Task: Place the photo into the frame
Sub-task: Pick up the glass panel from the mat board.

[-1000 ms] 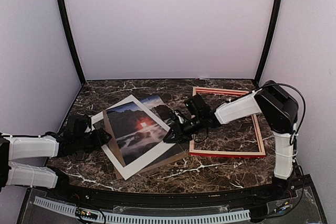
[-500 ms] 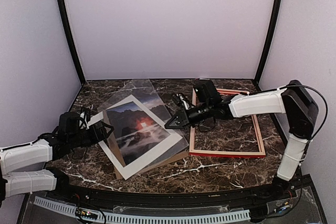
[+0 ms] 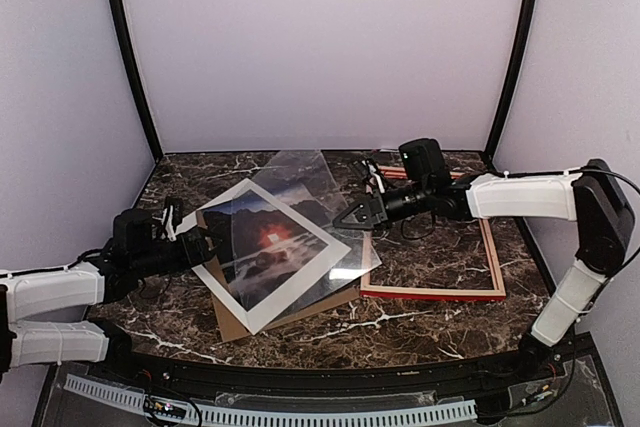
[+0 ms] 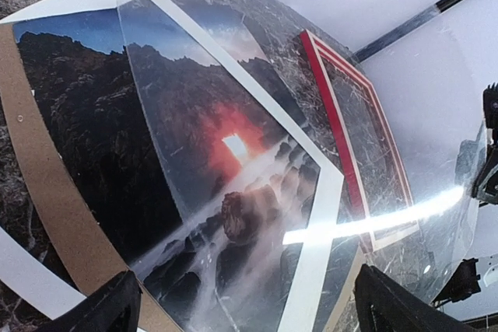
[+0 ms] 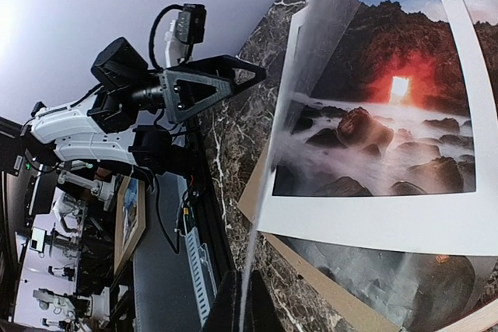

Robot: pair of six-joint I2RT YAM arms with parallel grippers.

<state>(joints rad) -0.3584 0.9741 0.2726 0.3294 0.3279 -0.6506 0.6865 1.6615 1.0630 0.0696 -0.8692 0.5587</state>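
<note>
The photo [image 3: 265, 237], a dark landscape with a red-orange glow, lies under a white mat board [image 3: 300, 282] on a brown backing board [image 3: 235, 325] at centre left. The frame [image 3: 430, 292] lies flat to its right, pale wood up, red at the edges. My right gripper [image 3: 345, 222] is shut on a clear sheet [image 3: 310, 182] and holds it tilted above the stack; the sheet's edge [image 5: 272, 169] runs up from the gripper [image 5: 245, 301]. My left gripper [image 3: 200, 245] is open at the stack's left edge. The left wrist view shows the photo [image 4: 194, 153], the frame [image 4: 334, 122] and the open gripper [image 4: 245, 309].
Grey-white walls with black corner posts [image 3: 130, 57] close in the marble table [image 3: 420, 332]. A black rail [image 3: 300, 372] runs along the near edge. The left arm [image 5: 179, 91] shows to the left of the stack in the right wrist view.
My right gripper has moved up and to the right, lifting the clear sheet off the stack. My left gripper has moved a little right, up to the stack's left edge.
</note>
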